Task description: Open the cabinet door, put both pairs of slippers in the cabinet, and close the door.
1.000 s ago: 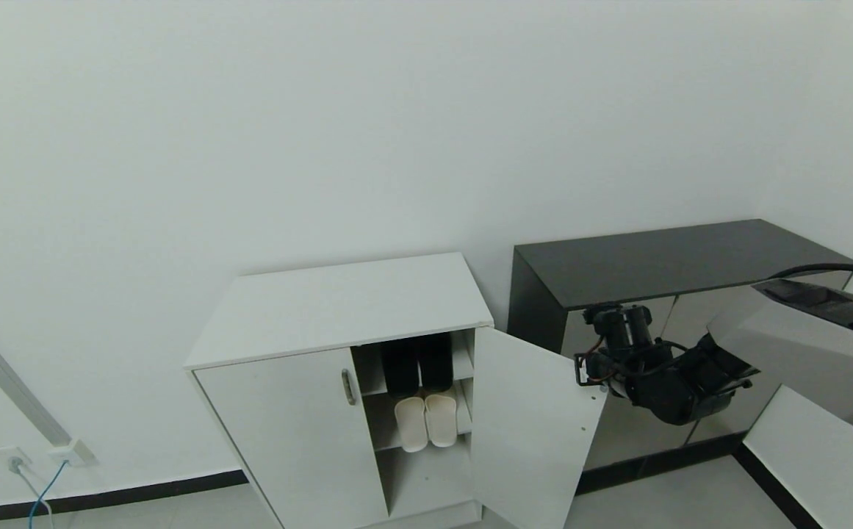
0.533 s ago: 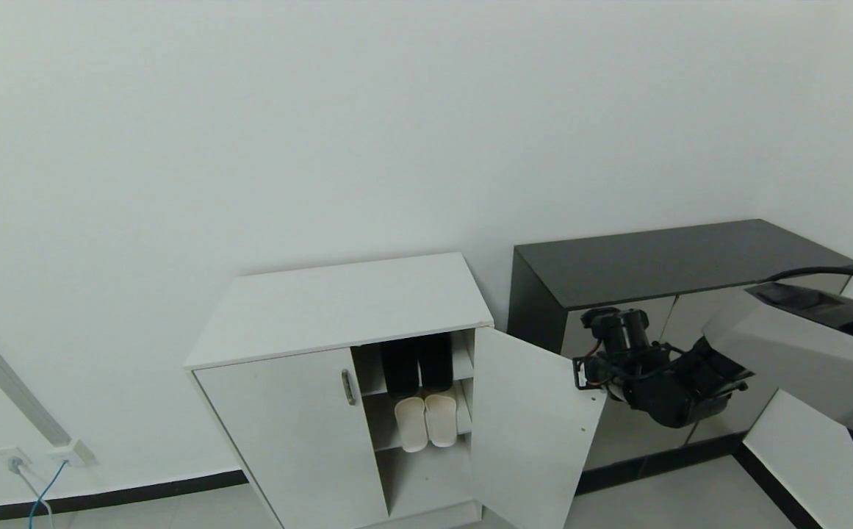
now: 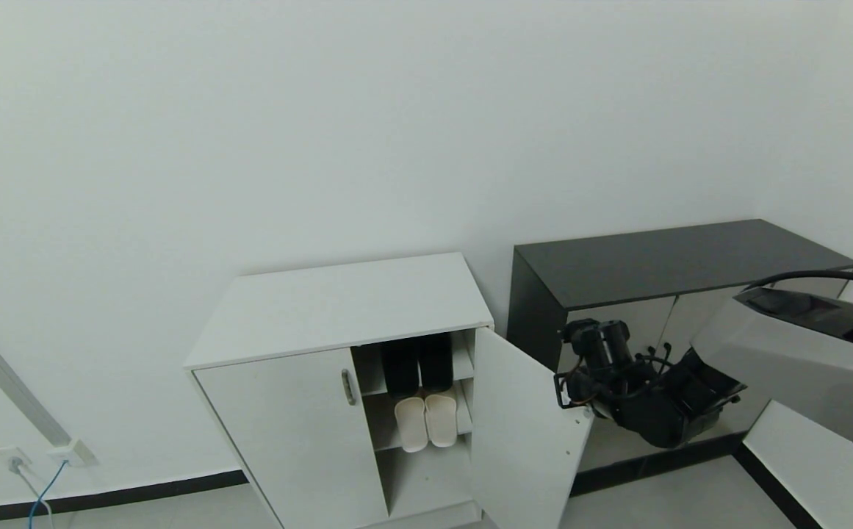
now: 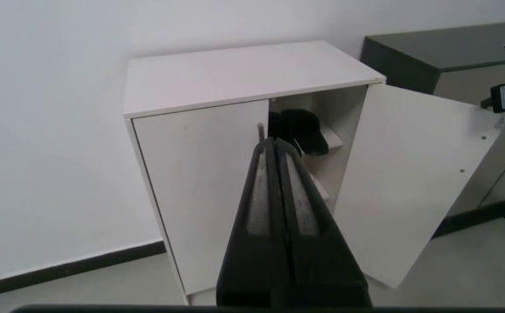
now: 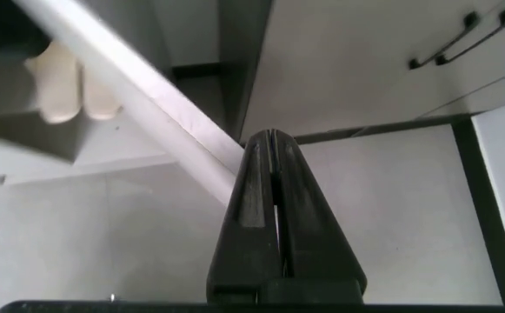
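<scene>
White wall (image 3: 323, 147), pale floor (image 3: 654, 499) | cabinet door (image 3: 525, 433) ajar | left hand (image 4: 270, 146), right hand (image 5: 272, 137): fingers together

Count: one white cabinet (image 3: 338, 305) with two doors, one closed door (image 3: 294, 433) straight beyond the fingertips of the left gripper (image 4: 274, 148) and one open door (image 3: 522, 433) with its free edge at the fingertips of the right gripper (image 5: 269, 143). Slippers: four, as one black pair (image 3: 419, 364) and one white pair (image 3: 426, 420), both beyond the left fingertips. Other items: one dark sideboard (image 3: 661, 261) and one blue cable (image 3: 40, 499).
</scene>
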Available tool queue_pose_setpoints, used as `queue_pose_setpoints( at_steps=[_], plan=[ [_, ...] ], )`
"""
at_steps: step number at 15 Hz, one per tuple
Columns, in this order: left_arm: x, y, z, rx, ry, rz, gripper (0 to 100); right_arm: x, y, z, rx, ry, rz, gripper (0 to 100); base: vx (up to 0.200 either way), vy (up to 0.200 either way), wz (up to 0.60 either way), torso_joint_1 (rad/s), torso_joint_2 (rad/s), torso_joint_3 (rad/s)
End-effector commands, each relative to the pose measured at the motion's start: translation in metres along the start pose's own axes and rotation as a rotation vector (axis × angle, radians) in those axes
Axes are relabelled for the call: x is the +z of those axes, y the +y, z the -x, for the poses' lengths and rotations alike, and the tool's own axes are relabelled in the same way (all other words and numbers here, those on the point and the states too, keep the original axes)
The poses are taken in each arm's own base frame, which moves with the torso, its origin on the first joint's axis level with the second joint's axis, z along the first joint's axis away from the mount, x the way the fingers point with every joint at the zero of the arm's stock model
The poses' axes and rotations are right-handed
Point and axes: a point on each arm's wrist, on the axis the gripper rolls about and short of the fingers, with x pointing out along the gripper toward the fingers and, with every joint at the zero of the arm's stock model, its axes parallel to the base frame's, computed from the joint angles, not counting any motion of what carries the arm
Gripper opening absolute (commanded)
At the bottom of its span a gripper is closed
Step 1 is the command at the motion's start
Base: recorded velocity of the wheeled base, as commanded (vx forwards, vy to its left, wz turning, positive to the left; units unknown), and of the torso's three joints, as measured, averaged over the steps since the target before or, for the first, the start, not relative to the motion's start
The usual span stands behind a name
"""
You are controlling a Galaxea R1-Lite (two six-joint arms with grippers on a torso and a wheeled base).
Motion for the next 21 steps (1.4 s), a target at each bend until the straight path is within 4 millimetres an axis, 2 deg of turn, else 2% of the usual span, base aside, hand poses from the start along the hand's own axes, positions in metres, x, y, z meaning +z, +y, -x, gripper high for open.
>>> queue_pose_setpoints(
  at_steps=[1, 4, 6, 13, 17, 21],
  plan=[
    [0.0, 0.0, 0.0, 0.0, 0.001, 0.0, 0, 0.001, 0.017, 0.02, 0.046, -0.011, 0.025, 0, 0.0, 0.0, 0.0, 0.0, 0.0, 0.0],
    [0.0, 0.0, 0.0, 0.006, 0.001, 0.002, 0, -0.004, 0.041, 0.038, 0.107, -0.008, 0.035, 0, 0.0, 0.0, 0.0, 0.0, 0.0, 0.0],
    [0.0, 0.0, 0.0, 0.008, 0.001, 0.003, 0, -0.006, 0.048, 0.043, 0.124, -0.007, 0.039, 0, 0.0, 0.0, 0.0, 0.0, 0.0, 0.0],
    [0.0, 0.0, 0.0, 0.008, 0.003, 0.003, 0, -0.001, 0.041, 0.054, 0.131, -0.049, 0.055, 0, 0.0, 0.0, 0.0, 0.0, 0.0, 0.0],
    [0.0, 0.0, 0.0, 0.013, 0.003, 0.009, 0, -0.003, 0.041, 0.054, 0.128, -0.045, 0.077, 0, 0.0, 0.0, 0.0, 0.0, 0.0, 0.0],
    [0.0, 0.0, 0.0, 0.014, 0.003, 0.011, 0, -0.003, 0.04, 0.053, 0.132, -0.043, 0.07, 0, 0.0, 0.0, 0.45, -0.001, 0.0, 0.001]
  ],
)
